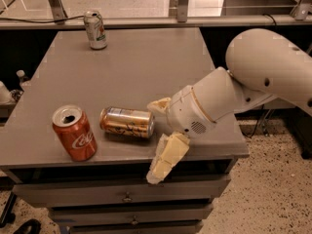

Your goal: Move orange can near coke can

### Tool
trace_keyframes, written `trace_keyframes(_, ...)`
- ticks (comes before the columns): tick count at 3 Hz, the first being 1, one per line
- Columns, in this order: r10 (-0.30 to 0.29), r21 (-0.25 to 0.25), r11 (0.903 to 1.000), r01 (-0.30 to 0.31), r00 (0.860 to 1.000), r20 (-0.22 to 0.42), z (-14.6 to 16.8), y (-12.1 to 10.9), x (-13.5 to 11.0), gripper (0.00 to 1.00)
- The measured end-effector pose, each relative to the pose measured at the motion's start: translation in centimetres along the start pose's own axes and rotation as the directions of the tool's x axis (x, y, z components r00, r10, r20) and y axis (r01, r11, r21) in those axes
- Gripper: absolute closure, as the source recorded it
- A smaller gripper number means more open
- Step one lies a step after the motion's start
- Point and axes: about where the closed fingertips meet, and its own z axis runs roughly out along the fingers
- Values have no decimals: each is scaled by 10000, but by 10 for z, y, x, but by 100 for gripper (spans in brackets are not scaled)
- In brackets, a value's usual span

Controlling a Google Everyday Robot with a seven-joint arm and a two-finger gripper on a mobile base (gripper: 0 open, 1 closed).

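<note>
The orange can lies on its side near the front of the grey table, silver ends pointing left and right. The coke can stands upright just left of it, a small gap between them. My gripper is open at the orange can's right end. One cream finger sits behind the can's end, and the other finger hangs over the table's front edge. The fingers are spread wide and hold nothing.
A white-green can stands upright at the far left of the table. Drawers run under the front edge. My white arm reaches over the table's right side. A rail with cables runs behind.
</note>
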Motion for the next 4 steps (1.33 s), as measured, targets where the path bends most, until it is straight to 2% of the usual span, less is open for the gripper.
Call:
trace_keyframes(3,-33,435,9990,42,9997,-226,-16,-10,3,0)
trace_keyframes(4,-252,840,9960,289,9987,-445,-34,-21,-3,0)
